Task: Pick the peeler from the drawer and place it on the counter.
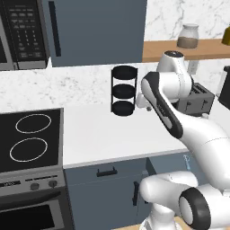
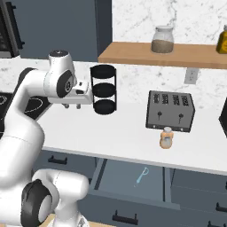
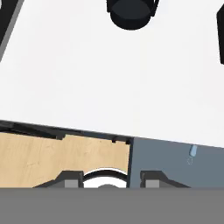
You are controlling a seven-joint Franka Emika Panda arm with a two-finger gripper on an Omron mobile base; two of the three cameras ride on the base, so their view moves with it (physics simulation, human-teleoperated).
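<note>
Low in the pulled-out slate blue-grey drawer [image 2: 128, 179], well below and to the toaster side of the raised pincer [image 3: 105, 181], whose spread cannot be told, the thin pale teal peeler [image 2: 141, 176] is seen, its length running front to back.

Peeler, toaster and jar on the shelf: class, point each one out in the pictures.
Peeler [image 2: 141, 175], right base view, on its thin handle.
Toaster [image 2: 170, 111], right base view, on its front face.
Jar [image 2: 162, 40], right base view, on its glass body.

Peeler [image 1: 187, 161] mostly behind the arm; gripper [image 3: 105, 178] tips edge-cropped.
</note>
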